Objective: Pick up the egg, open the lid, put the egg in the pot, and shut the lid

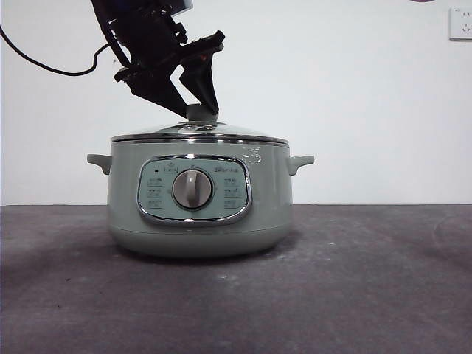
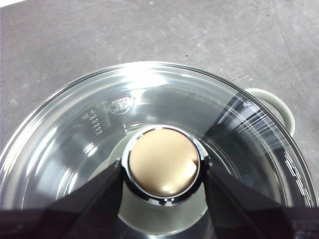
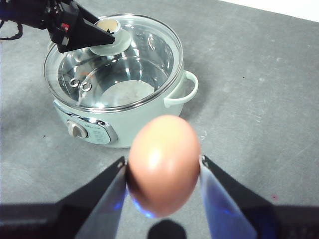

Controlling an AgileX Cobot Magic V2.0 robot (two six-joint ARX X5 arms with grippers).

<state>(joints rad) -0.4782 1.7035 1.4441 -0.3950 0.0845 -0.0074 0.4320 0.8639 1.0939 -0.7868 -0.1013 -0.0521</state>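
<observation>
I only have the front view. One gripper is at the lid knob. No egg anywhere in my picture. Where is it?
Observer: The egg is held between the jaws of the right gripper, above the table and apart from the pot.
Operator: So which arm is at the knob?
Observer: The left gripper; its wrist view shows a jaw on each side of the knob.
Operator: Lid lifted yet?
Observer: No. In the right wrist view the lid sits on the pot's rim all round.
Operator: Anything already inside?
Observer: Through the glass only the pale pot floor shows, no egg.
</observation>
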